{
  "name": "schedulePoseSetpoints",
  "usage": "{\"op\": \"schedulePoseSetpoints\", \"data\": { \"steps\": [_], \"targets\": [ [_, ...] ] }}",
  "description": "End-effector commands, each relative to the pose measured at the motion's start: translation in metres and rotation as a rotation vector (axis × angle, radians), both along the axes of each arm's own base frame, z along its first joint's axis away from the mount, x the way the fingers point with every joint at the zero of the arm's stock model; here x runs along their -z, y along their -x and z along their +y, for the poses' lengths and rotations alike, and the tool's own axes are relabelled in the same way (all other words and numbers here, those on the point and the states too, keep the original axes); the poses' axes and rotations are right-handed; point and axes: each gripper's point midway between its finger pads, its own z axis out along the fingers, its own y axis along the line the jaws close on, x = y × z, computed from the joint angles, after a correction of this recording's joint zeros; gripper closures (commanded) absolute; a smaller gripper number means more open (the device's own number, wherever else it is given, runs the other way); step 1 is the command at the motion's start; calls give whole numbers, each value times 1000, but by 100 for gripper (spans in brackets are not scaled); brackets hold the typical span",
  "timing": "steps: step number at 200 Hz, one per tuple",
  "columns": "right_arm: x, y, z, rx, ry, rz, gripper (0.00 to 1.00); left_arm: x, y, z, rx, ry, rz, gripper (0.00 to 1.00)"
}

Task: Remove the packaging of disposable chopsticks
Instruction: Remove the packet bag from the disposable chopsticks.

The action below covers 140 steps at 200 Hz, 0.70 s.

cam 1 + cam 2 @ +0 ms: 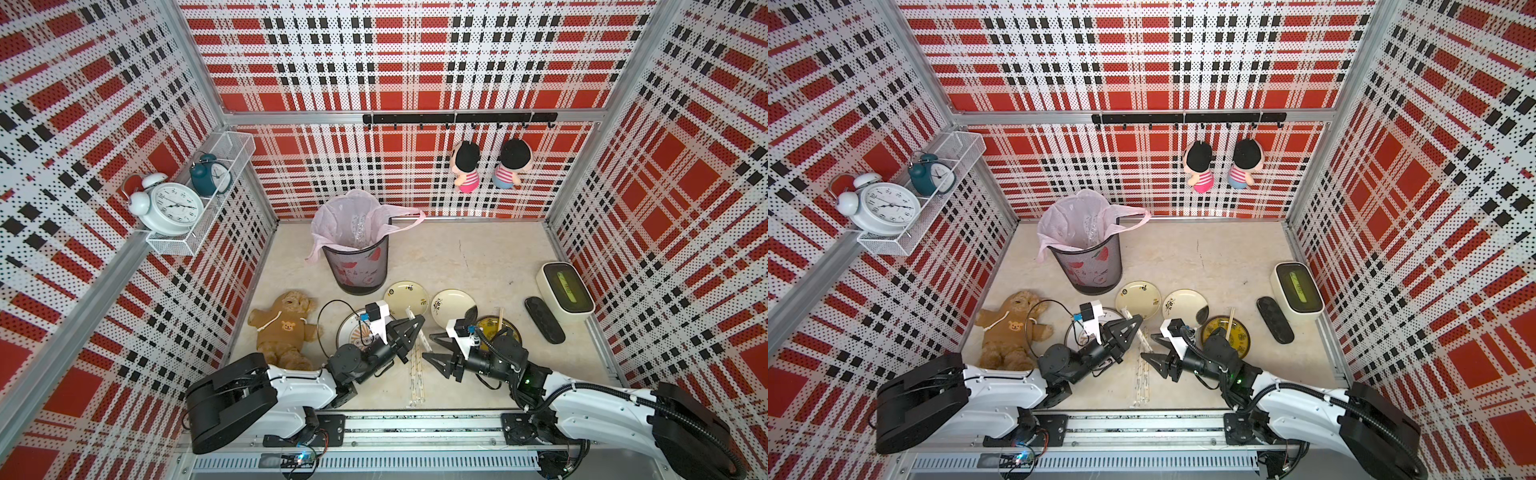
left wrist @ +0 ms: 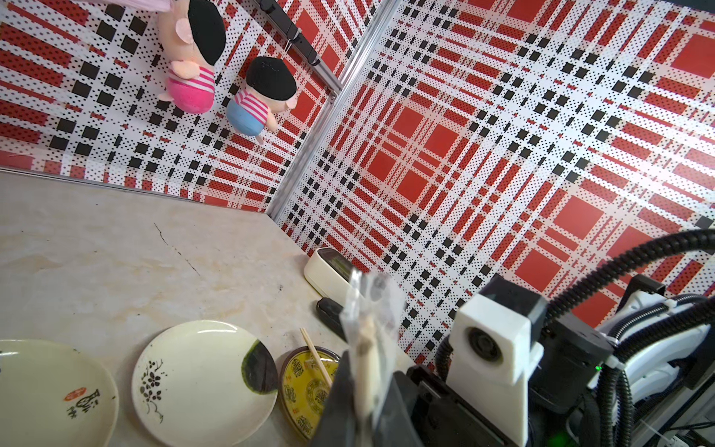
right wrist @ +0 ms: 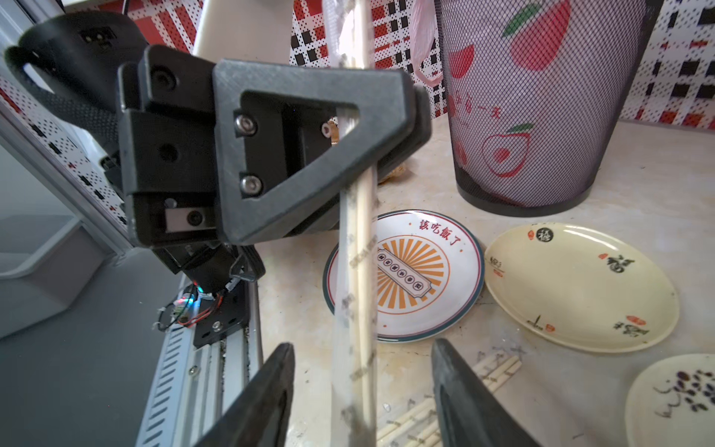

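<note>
Closest to the rail, a loose bundle of wrapped sticks (image 1: 417, 374) lies flat on the pale marbled surface (image 1: 478, 257), thin tan wood under glossy film.

Just past it, the two arms meet. The left arm (image 1: 299, 386), a white shell with black joints, reaches in low and bends toward the middle. The black triangular left jaws are clenched tight on the packaging (image 3: 342, 309), a narrow, clear, crinkly sleeve. The disposable chopsticks (image 3: 361, 271) are inside it, straight and pale. In the left wrist view the sleeve's crumpled end pokes out past the jaws.

The right arm (image 1: 582, 399) comes in from the opposite side, wrist turned toward its partner. The right jaws stand wide apart, one pointed tip on each side of the sleeve. They touch it nowhere that the right wrist view shows.

Further out come the plates. A round white sunburst plate (image 3: 410, 274) is partly hidden beneath the left arm in both top views. There is one glossy cream plate (image 1: 406, 298), a second cream plate (image 1: 453, 307), and a yellow dish (image 2: 305, 387) carrying a bare pair of sticks (image 2: 315, 358). A fuzzy brown teddy bear (image 1: 282, 328) slumps off to the left.

Farthest back, the black mesh bin (image 1: 361, 270) with its pink liner (image 1: 345, 212) holds crumpled clear film (image 1: 359, 232).
</note>
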Motion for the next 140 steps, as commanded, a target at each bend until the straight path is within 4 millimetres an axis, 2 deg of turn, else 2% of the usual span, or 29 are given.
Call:
{"op": "schedulePoseSetpoints", "data": {
  "steps": [1, 40, 92, 112, 140],
  "targets": [
    [-13, -5, -4, 32, -24, -50, 32, -18, 2, -4, 30, 13, -64, 100],
    [-12, 1, -12, -33, -26, -92, 30, -25, 14, -22, 116, -111, -181, 100],
    [-10, 12, -15, -125, -46, -105, 33, -45, 26, -28, 165, -179, -318, 100],
    [-8, 16, -15, -140, -52, -113, 39, -51, 31, -29, 184, -187, -349, 100],
    [-8, 23, -15, -174, -74, -121, 57, -59, 33, -29, 192, -173, -367, 100]
  ]
}}
